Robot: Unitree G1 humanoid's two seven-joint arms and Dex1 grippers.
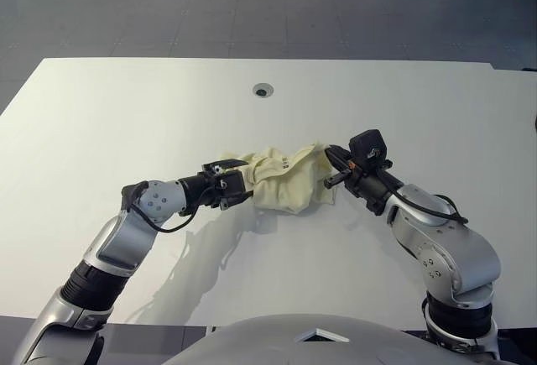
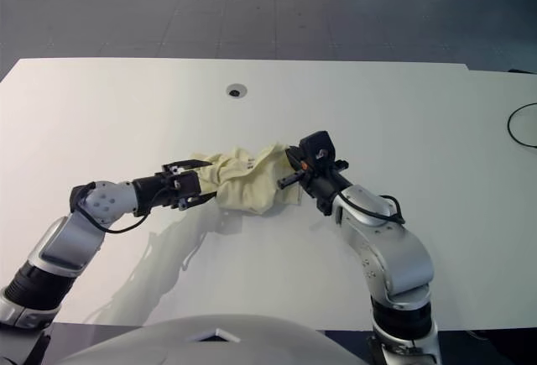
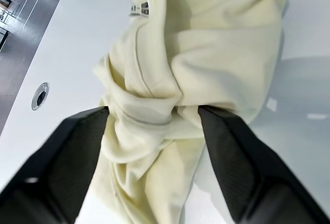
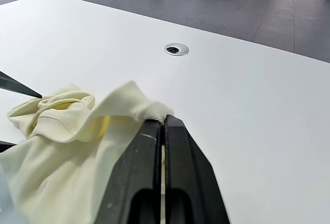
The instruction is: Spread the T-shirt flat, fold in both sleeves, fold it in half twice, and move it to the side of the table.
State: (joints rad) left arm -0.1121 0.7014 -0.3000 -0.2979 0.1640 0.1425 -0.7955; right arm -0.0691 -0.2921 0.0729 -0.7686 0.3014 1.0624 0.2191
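Right end effector (image 4: 162,122) pinches the crumpled T-shirt (image 4: 62,147), sleeves indistinguishable among folds.

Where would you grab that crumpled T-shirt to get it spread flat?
Its two opposite ends, one from each side. The T-shirt lies in a crumpled bunch, so pulling outward should open it. The left end effector and right end effector pinch those ends.

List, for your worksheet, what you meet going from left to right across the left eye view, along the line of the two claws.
Left claw → T-shirt → right claw. The cable hole lies farther back, within the T-shirt's span, so it is left out.
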